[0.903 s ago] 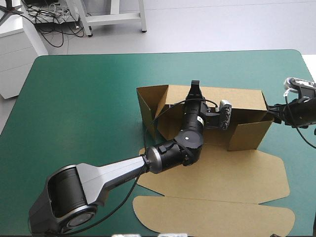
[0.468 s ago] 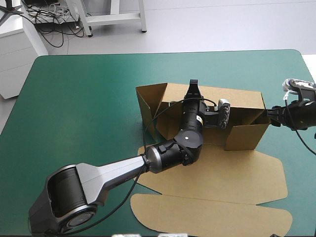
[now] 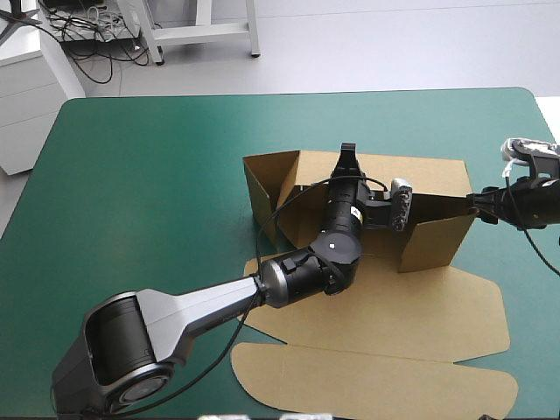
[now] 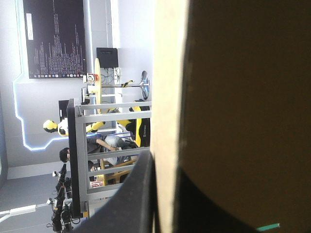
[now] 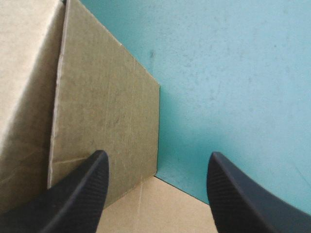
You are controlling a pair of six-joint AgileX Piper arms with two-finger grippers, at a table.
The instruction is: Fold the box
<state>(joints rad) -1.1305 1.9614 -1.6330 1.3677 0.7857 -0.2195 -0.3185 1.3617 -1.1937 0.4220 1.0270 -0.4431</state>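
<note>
My left gripper (image 3: 347, 155) is clamped on the top edge of the box's (image 3: 420, 306) back wall (image 3: 429, 173). In its wrist view one black finger lies against the pale cut edge of the board. I take the dark shape on the other side to be the second finger, though that side is in shadow. My right gripper (image 5: 156, 155) is spread wide and holds nothing. Its tips sit at the outer end of the right wall (image 3: 433, 245), and the wall's free edge shows ahead between the fingers, with bare cover beyond. Since just before, that right wall has swung a little inward toward the box's middle, and my right gripper has followed it in. The back wall and the left wall (image 3: 262, 188) stand much as they did. I read this as the side wall being nudged square, a small gain, with the tucking yet to come. The box sits right of the table's (image 3: 157, 175) centre. Its lid (image 3: 437, 315) lies flat toward me and the lid flap (image 3: 376, 381) reaches almost to the near edge. My right gripper has the table's right edge near behind it, so it has little room to back off. Left of the box the teal-green cover lies wide open, and open cover also runs from the back wall to the far edge.
</note>
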